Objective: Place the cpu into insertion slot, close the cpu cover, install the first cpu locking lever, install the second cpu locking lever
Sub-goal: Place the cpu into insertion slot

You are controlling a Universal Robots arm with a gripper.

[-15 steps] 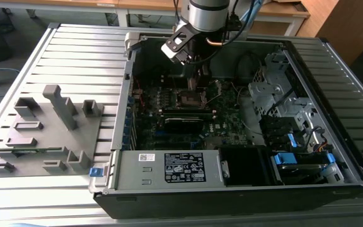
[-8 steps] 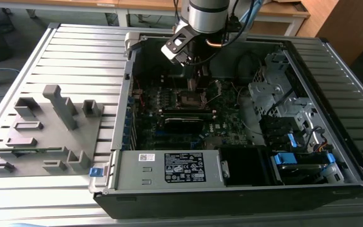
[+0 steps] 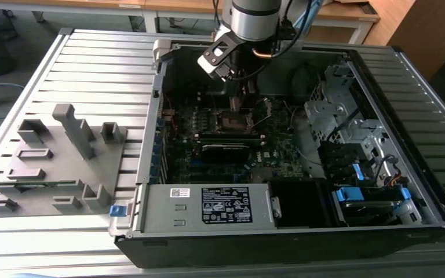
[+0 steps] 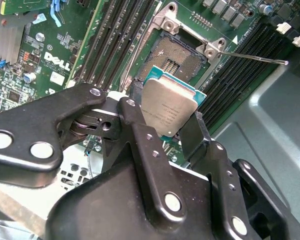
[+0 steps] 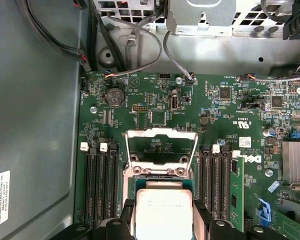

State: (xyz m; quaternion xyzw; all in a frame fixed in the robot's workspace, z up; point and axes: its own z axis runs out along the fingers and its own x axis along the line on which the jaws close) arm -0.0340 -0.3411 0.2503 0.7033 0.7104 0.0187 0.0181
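Note:
The cpu [image 4: 166, 111] is a flat square chip with a grey metal top, and my gripper [image 4: 165, 116] is shut on two of its edges. It hangs tilted just above the open insertion slot [image 4: 176, 54], a dark square socket with a silver rim on the green motherboard [image 4: 35, 55]. In the first wrist view the cpu [image 5: 163, 210] sits between my gripper's [image 5: 163, 221] black fingers. The cpu cover [image 5: 161, 134], a thin silver frame, stands flipped open beyond it. A thin locking lever [image 4: 255, 57] sticks out beside the slot. In the exterior view my gripper [image 3: 239, 97] hovers over the slot [image 3: 233, 120].
The motherboard lies inside an open computer case [image 3: 408, 75] on a slatted table. Black memory slots [image 5: 100, 185] flank the socket on both sides. Cables [image 5: 140, 55] and a drive cage [image 3: 338, 110] crowd the case. A grey fixture block [image 3: 60, 156] stands at the exterior view's left.

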